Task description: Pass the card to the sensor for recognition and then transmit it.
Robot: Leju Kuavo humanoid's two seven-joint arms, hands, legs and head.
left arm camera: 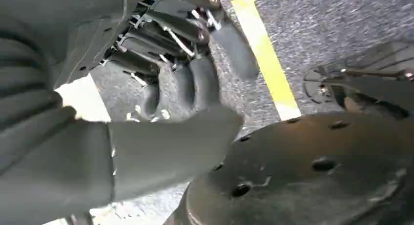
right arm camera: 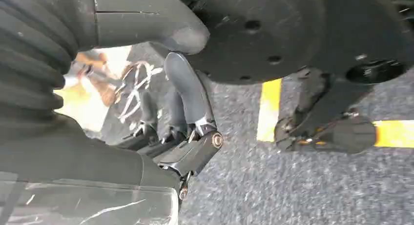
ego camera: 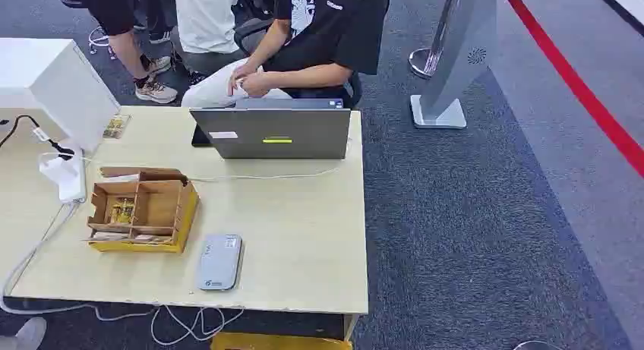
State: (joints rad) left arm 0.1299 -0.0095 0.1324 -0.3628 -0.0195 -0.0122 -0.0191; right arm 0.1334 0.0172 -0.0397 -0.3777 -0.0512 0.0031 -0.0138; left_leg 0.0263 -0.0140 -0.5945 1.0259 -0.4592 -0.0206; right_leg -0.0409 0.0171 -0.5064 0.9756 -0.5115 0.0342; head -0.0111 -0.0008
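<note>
Robot hands (left arm camera: 171, 73) (right arm camera: 180, 122) empty, fingers apart.

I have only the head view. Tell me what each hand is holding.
Observer: The left hand holds nothing; it hangs over grey carpet.
Operator: Now the right one.
Observer: The right hand holds nothing either, fingers loosely apart.
Operator: Give me a floor landmark.
Observer: A yellow tape line runs across the carpet just beyond the left hand.
</note>
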